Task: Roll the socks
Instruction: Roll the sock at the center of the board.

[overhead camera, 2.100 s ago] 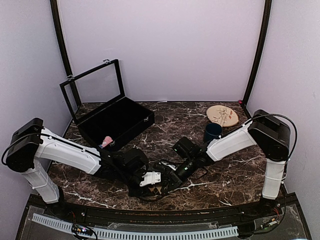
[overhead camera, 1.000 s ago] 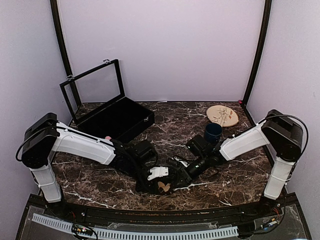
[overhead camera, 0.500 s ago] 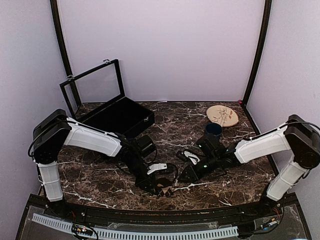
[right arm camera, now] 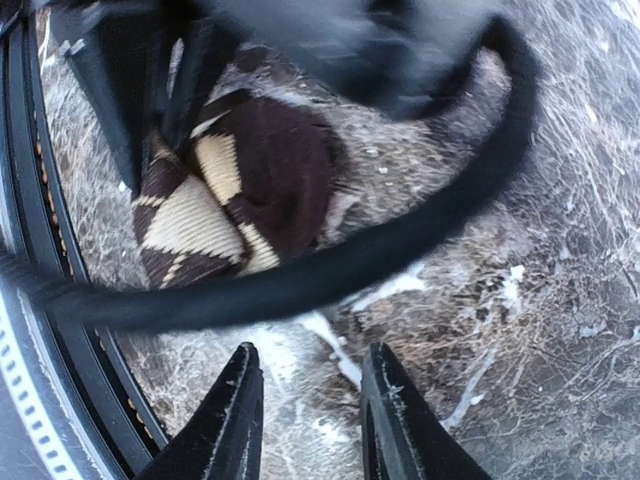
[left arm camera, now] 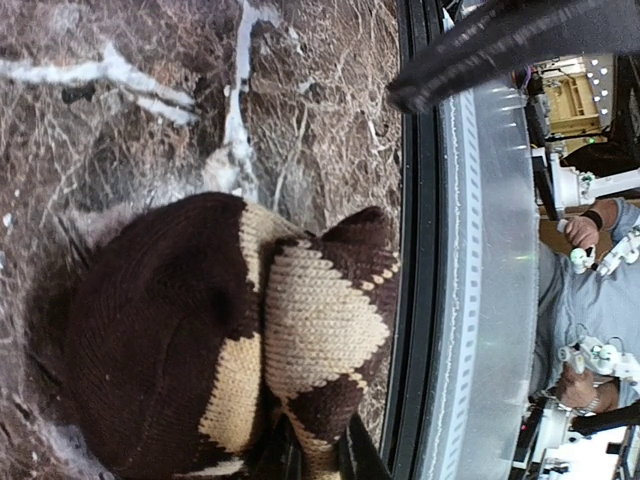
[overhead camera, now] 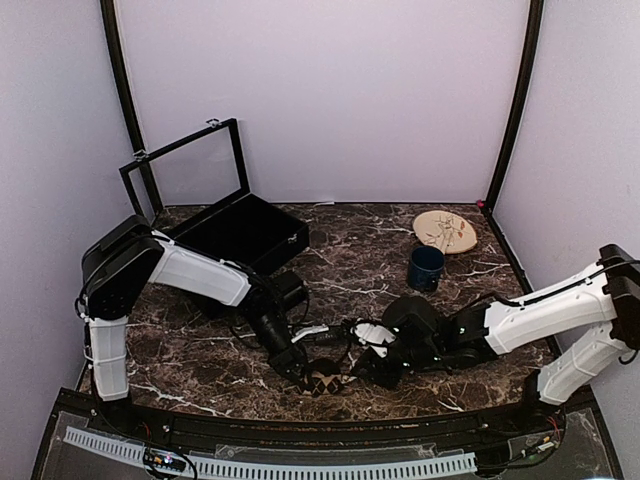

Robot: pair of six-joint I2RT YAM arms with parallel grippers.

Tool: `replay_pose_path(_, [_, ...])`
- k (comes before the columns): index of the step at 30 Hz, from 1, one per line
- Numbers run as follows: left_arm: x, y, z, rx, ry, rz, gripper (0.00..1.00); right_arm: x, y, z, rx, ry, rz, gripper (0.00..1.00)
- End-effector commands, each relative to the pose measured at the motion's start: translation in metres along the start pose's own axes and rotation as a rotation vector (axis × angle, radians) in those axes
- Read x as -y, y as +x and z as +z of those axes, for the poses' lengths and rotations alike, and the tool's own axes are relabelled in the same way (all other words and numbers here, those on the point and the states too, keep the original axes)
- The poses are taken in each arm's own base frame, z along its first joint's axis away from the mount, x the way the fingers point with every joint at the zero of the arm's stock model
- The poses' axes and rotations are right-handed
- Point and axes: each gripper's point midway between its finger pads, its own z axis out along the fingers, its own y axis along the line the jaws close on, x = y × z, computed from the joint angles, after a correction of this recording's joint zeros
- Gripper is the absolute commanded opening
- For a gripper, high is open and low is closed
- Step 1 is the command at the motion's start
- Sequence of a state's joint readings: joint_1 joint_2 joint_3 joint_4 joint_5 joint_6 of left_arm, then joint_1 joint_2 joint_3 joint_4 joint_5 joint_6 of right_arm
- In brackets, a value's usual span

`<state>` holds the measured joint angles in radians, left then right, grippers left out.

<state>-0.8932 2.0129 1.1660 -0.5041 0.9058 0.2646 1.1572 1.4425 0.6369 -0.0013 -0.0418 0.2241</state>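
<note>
Protruding from left claw (left arm camera: 314, 458): argyle sock (left arm camera: 190, 340).

A dark marble table (overhead camera: 350, 250) is carrying a dark blue mug (overhead camera: 425, 267), standing upright. A round tan plate (overhead camera: 445, 231) is lying just behind the mug. A black case (overhead camera: 235, 235) (lid raised) is sitting well to the mug's left. A bunched argyle sock (overhead camera: 325, 379) is lying nearer, front-left of the mug.

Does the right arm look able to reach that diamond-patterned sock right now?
Probably yes. The right gripper is open and empty, and the sock lies just ahead of it. But a black cable crosses between them, and the left gripper pinches the sock, so it might snag or bump.
</note>
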Motion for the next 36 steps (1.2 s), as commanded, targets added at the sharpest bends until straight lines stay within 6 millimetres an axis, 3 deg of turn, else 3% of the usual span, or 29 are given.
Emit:
replay_pose_path(1, [-0.003,0.017,0.003,-0.058,0.03,-0.093,0.11,-0.006,-0.008,-0.005,0.045,0.082,-0.138,0.34])
replay_pose_path(9, [-0.005,0.018,0.005,-0.067,0.043,-0.108,0.11,-0.04,-0.01,0.012,0.0,0.097,-0.313,0.37])
replay_pose_path(18, [-0.007,0.023,0.006,-0.074,0.05,-0.12,0.11,-0.059,-0.021,0.018,0.008,0.1,-0.414,0.44])
replay_pose_path(23, [-0.008,0.023,0.007,-0.075,0.049,-0.118,0.1,-0.06,-0.011,0.034,-0.043,0.101,-0.457,0.47])
replay_pose_path(36, [-0.005,0.025,0.007,-0.077,0.071,-0.121,0.11,-0.061,-0.015,0.049,-0.044,0.112,-0.512,0.47])
